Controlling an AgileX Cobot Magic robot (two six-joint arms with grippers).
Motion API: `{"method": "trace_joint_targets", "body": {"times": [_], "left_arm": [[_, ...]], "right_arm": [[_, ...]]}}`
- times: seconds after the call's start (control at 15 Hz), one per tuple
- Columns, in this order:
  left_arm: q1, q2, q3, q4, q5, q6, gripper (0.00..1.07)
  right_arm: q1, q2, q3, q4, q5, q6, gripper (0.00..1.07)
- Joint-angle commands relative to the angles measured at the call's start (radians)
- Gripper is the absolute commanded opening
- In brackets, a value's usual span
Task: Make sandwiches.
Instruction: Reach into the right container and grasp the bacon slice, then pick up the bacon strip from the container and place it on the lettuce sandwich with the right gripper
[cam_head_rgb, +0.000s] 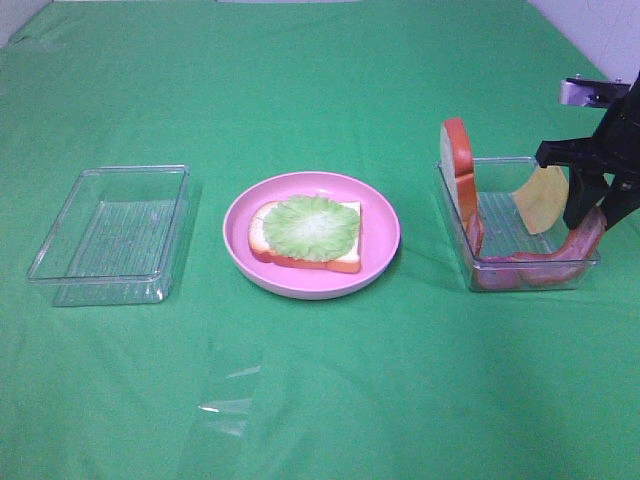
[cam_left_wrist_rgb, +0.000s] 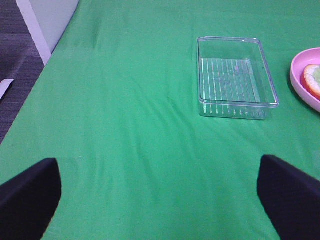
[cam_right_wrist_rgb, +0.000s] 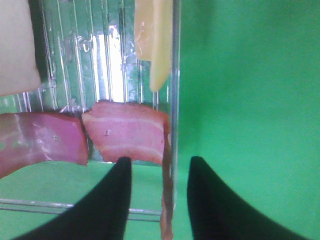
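On the pink plate (cam_head_rgb: 384, 222) lies a white bread slice (cam_head_rgb: 345, 262) with a green lettuce leaf (cam_head_rgb: 312, 227) on top. The clear tray (cam_head_rgb: 452, 222) at the right holds a second bread slice (cam_head_rgb: 458, 165) standing on edge, a yellow cheese square (cam_head_rgb: 543, 200) and reddish bacon strips (cam_head_rgb: 530, 272). My right gripper (cam_head_rgb: 597, 215) reaches down at that tray's right wall. In the right wrist view its jaws (cam_right_wrist_rgb: 160, 160) are partly closed astride an edge-on bacon strip (cam_right_wrist_rgb: 166, 200) and the tray wall, with a gap on each side. My left gripper (cam_left_wrist_rgb: 157, 165) is wide open over bare cloth.
An empty clear tray (cam_head_rgb: 110, 235) sits left of the plate, also seen from the left wrist (cam_left_wrist_rgb: 235, 75). A green cloth (cam_head_rgb: 320, 400) covers the table. The table's left edge and the floor (cam_left_wrist_rgb: 20, 65) show in the left wrist view.
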Motion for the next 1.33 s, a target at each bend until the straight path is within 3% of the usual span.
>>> {"method": "trace_joint_targets", "body": {"times": [0.07, 0.13, 0.73, 1.33], "left_arm": [[0.001, -0.019, 0.002, -0.005, -0.011, 0.003, 1.01], [0.001, -0.019, 0.002, -0.005, -0.011, 0.003, 1.01], [0.001, -0.019, 0.002, -0.005, -0.011, 0.004, 1.01], [0.001, -0.019, 0.002, -0.005, -0.011, 0.004, 1.01]], "right_arm": [[-0.003, 0.006, -0.001, -0.009, 0.003, 0.01, 0.09], [-0.003, 0.006, -0.001, -0.009, 0.004, 0.011, 0.0], [0.001, -0.046, -0.002, -0.016, 0.058, 0.045, 0.0], [0.001, -0.391, -0.008, -0.009, 0.123, 0.048, 0.0]]}}
